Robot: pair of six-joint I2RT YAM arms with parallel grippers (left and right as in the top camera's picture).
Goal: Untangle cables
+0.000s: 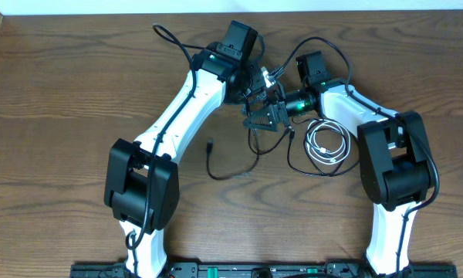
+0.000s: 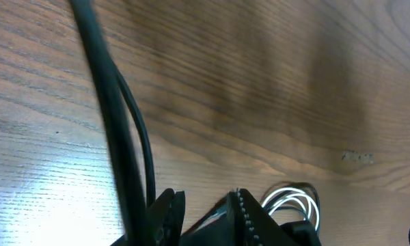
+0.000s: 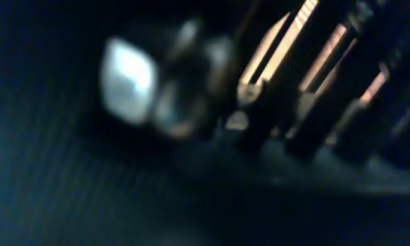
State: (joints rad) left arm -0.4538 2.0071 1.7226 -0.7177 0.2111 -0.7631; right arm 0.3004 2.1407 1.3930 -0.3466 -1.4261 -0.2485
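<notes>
Left end effector [image 2: 205, 205] over wood-grain table [image 2: 273, 82]

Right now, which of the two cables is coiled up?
The white cable: it is wound in a compact coil, whereas the black cable trails loose across the table.

Open bench [image 1: 54, 116] lies to the left and at front centre. Obstacles: left hand [image 1: 255, 86] and right hand [image 1: 268, 116] crowded together at rear centre; black cable [image 1: 216, 174] trailing just below them; white cable [image 1: 328, 145] coiled beside the right arm [image 1: 393, 154].
</notes>
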